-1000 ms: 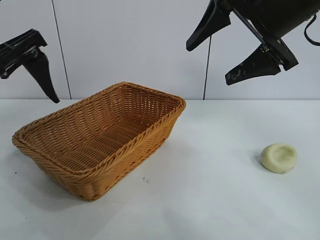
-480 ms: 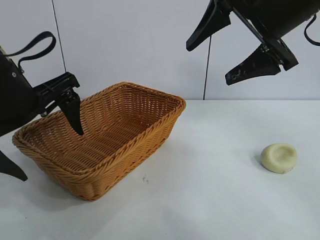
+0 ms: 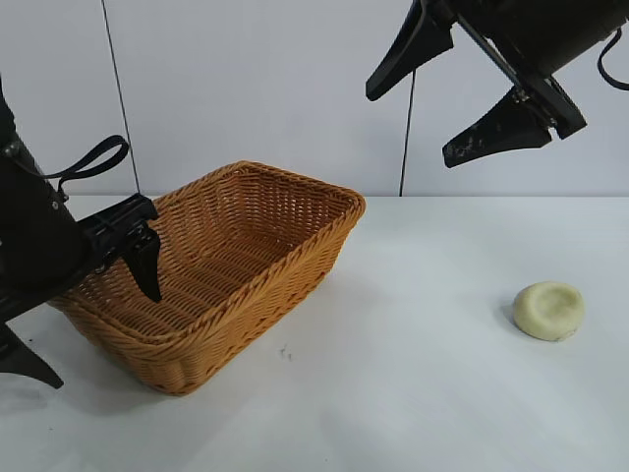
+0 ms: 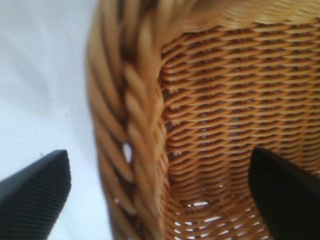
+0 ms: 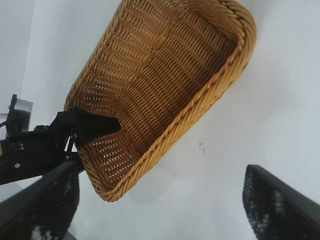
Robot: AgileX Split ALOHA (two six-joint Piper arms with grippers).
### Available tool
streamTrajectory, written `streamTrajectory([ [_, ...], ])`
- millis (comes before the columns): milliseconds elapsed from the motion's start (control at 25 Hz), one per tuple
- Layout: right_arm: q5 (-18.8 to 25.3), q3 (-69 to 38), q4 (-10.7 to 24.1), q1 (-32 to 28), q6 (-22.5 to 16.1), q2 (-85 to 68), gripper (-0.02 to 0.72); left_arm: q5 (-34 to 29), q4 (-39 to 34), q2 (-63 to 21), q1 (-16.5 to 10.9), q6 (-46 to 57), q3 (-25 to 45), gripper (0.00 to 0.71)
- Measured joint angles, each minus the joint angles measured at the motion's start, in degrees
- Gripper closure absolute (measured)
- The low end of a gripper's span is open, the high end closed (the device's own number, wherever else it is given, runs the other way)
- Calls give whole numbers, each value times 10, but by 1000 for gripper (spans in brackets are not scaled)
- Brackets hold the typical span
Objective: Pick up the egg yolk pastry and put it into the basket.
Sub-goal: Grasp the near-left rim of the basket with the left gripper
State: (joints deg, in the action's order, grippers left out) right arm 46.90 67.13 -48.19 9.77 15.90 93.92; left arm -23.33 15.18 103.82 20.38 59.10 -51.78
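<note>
Landmark for all positions: the basket (image 3: 211, 265), an orange-brown wicker basket with sloping sides and a braided rim, standing on the white table (image 3: 413, 393).

Nearest the exterior camera, we note bare table in front of the basket, with a few small dark specks just off its near corner.

The left gripper (image 3: 84, 315) is at the basket's left short end. Its jaws are spread wide and straddle the rim: one finger (image 3: 145, 264) hangs inside the basket above the woven floor, the other finger (image 3: 22, 362) is outside, low beside the basket's outer wall near the table. The left wrist view confirms this, with the braided rim (image 4: 132, 115) running between the two dark fingertips; it grips nothing. Whether either finger touches the wicker we cannot tell.

The egg yolk pastry (image 3: 548, 311), a pale cream round puck with a dimpled top, lies on the table well to the right of the basket, apart from both grippers. The basket holds nothing that we can see.

Farther back and high up, the right gripper (image 3: 462, 93) hangs above the table to the right of the basket's far corner, between basket and pastry, jaws spread and holding nothing. Its wrist view looks down on the basket and on the left gripper at the basket's end.

Behind the basket, a pale panelled wall (image 3: 256, 88).
</note>
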Motion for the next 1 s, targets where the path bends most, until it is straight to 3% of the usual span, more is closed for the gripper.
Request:
streamTrajectory([
  [120, 0, 0, 0, 0, 0, 0, 69, 5, 0, 1, -2, 0, 0, 157],
  [320, 0, 0, 0, 0, 0, 0, 69, -2, 0, 3, -2, 1, 0, 460],
  [440, 0, 0, 0, 0, 0, 0, 69, -7, 4, 3, -3, 8, 0, 604],
  [640, 0, 0, 0, 0, 0, 0, 69, -14, 13, 3, -14, -4, -1, 618],
  [1000, 0, 0, 0, 0, 0, 0, 69, -121, 74, 10, -94, -217, -84, 618],
])
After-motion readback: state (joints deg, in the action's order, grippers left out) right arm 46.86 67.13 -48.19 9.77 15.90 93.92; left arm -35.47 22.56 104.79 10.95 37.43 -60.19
